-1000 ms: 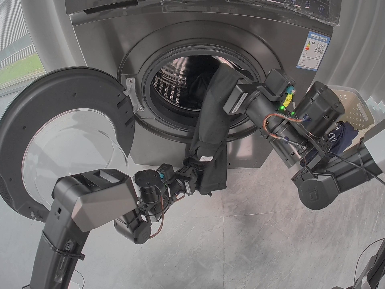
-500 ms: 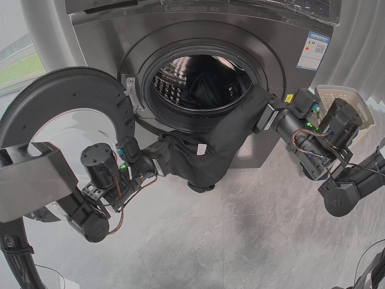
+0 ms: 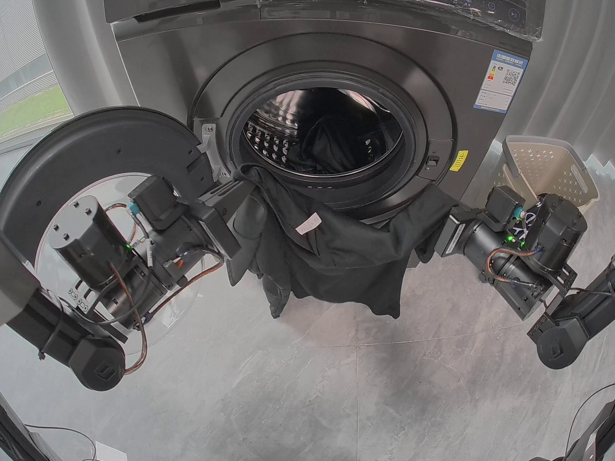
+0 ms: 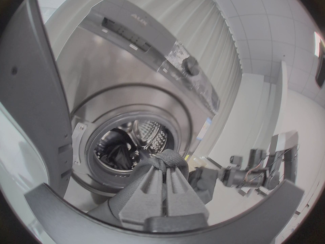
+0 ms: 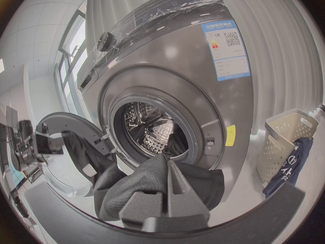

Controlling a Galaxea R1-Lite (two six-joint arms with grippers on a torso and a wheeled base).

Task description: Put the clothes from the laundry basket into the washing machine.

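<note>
A black garment (image 3: 333, 251) hangs stretched between my two grippers, in front of and below the washing machine's open drum (image 3: 323, 132). My left gripper (image 3: 240, 184) is shut on its left end by the door hinge; the cloth bunches over its tip (image 4: 166, 161). My right gripper (image 3: 445, 225) is shut on the right end, low at the machine's right front; cloth covers one finger (image 5: 159, 177). Dark clothes (image 3: 333, 142) lie inside the drum. The beige laundry basket (image 3: 544, 168) stands right of the machine with a navy garment (image 5: 293, 165) draped over its rim.
The round door (image 3: 102, 180) stands swung open to the left, right behind my left arm. Grey tiled floor (image 3: 333, 385) spreads in front of the machine. A curtain (image 3: 576, 65) hangs behind the machine and basket.
The right gripper has drawn back out of the drum, down and to the right. The left gripper rose up and left to the hinge side. The garment went from hanging down to spread wide between them.
</note>
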